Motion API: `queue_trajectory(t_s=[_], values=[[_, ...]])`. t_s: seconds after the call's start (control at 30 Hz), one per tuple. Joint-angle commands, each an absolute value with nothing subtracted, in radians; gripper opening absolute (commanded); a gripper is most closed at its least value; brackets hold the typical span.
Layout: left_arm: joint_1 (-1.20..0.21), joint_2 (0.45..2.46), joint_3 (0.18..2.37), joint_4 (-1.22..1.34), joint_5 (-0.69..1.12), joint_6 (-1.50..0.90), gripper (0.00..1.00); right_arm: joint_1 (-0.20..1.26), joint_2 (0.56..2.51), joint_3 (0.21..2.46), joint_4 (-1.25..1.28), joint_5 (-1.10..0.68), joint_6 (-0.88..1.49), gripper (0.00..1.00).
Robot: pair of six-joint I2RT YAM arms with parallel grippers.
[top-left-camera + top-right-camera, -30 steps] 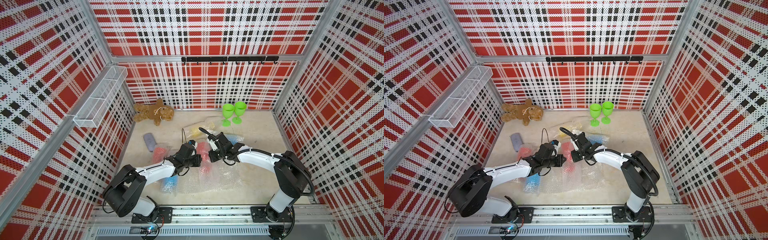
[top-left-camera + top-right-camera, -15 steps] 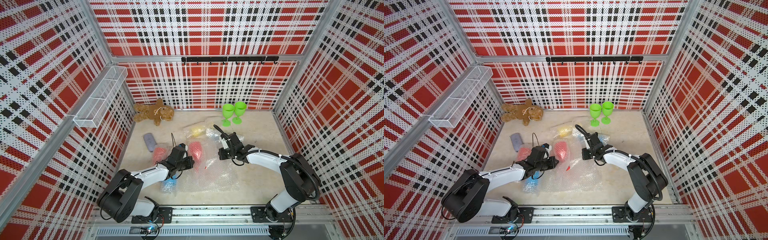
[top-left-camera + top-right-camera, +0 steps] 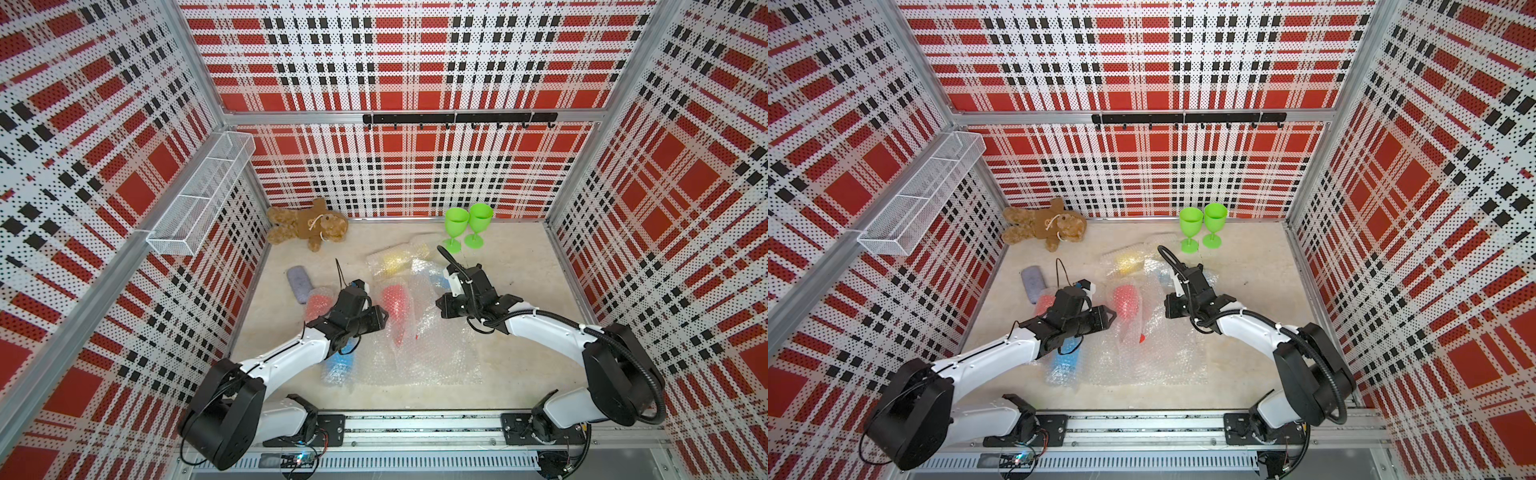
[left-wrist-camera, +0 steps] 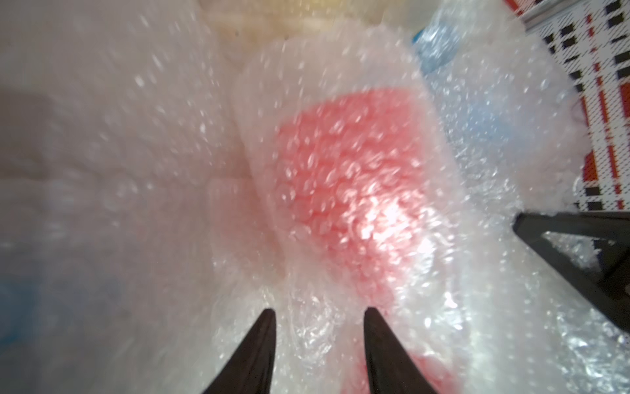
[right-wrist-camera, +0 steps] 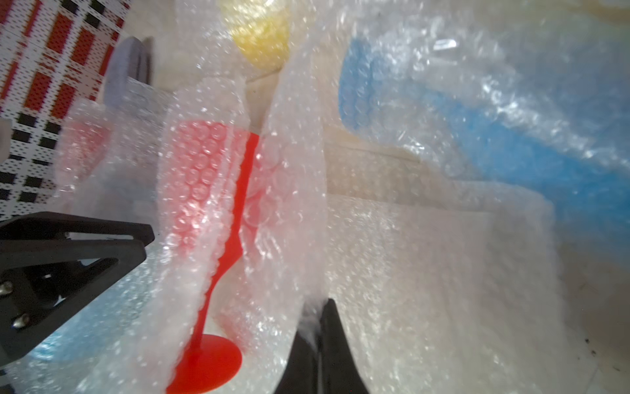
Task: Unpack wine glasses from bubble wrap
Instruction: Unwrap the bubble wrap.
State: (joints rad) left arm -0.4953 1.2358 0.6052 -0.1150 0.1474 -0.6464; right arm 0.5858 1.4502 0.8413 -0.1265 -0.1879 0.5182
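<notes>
The left arm (image 3: 286,357) and right arm (image 3: 544,328) both reach low and forward from the near rail (image 3: 415,428). The left gripper (image 4: 317,312) sits just left of the wrapped red goblet (image 3: 395,301), with its jaws apart and loose wrap bunched in the gap. The right gripper (image 5: 322,307), right of that goblet, is clamped tight on an edge of the bubble wrap (image 5: 293,177).

A second ago the two grippers were almost nose to nose over the goblet. Now they've spread apart, and its stem and foot show bare in the right wrist view.

The rest is a beige tabletop (image 3: 532,266) with a wrapped yellow goblet (image 3: 395,262) further back and a wrapped blue goblet (image 3: 340,365) near left. There are green goblets (image 3: 457,224) upright far right, a teddy bear (image 3: 309,224) far left, and plaid walls (image 3: 415,174) all round.
</notes>
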Motion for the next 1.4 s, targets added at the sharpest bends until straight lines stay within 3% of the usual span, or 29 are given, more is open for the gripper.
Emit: queue_trajectory(t_s=[0.0, 0.4, 0.63, 0.77, 0.9, 1.03, 1.27, 1.37], values=[[-0.469, 1.193, 0.658, -0.208, 0.104, -0.599, 0.48, 0.58, 1.392, 0.829, -0.094, -0.2, 0.591, 0.0], [-0.469, 1.137, 0.844, -0.35, 0.062, -0.505, 0.47, 0.577, 1.283, 0.723, -0.119, -0.06, 0.722, 0.0], [-0.656, 1.212, 0.915, -0.352, 0.111, -0.519, 0.42, 0.576, 1.272, 0.705, -0.159, -0.029, 0.73, 0.0], [-0.699, 1.272, 0.865, -0.345, 0.125, -0.513, 0.37, 0.556, 1.299, 0.684, -0.17, -0.01, 0.724, 0.04], [-0.644, 1.287, 0.775, -0.341, 0.089, -0.553, 0.35, 0.544, 1.326, 0.661, -0.174, 0.024, 0.726, 0.09], [-0.569, 1.269, 0.659, -0.266, 0.1, -0.6, 0.43, 0.53, 1.373, 0.645, -0.17, 0.048, 0.723, 0.12], [-0.572, 1.303, 0.685, -0.251, 0.078, -0.62, 0.47, 0.509, 1.449, 0.714, -0.284, 0.156, 0.668, 0.48], [-0.574, 1.252, 0.734, -0.284, 0.061, -0.583, 0.47, 0.509, 1.359, 0.774, -0.382, 0.287, 0.594, 0.7]])
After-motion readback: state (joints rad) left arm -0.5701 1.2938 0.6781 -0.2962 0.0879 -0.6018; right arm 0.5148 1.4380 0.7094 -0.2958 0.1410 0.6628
